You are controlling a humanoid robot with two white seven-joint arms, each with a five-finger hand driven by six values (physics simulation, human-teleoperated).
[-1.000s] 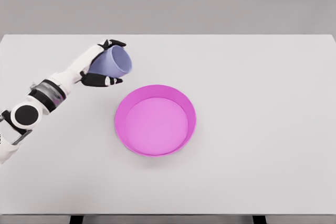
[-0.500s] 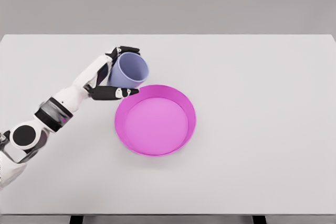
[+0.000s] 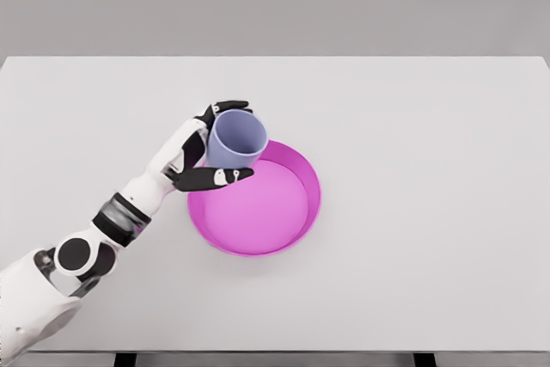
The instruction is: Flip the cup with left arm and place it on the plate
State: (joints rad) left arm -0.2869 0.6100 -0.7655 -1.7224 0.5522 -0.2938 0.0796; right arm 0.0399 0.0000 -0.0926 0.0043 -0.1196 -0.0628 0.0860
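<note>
Fingers (image 3: 225, 177) of the left hand (image 3: 196, 154) wrap the lavender cup (image 3: 235, 140), mouth up, over the far-left rim of the pink plate (image 3: 301, 212) on the white surface (image 3: 430, 169)

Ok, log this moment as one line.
left robot hand: shut on cup | cup: mouth up, over plate left rim | right arm: out of view

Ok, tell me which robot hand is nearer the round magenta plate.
Left. The left robot hand holds the lavender cup over the round magenta plate, at its upper-left rim. The right one is out of view.
</note>
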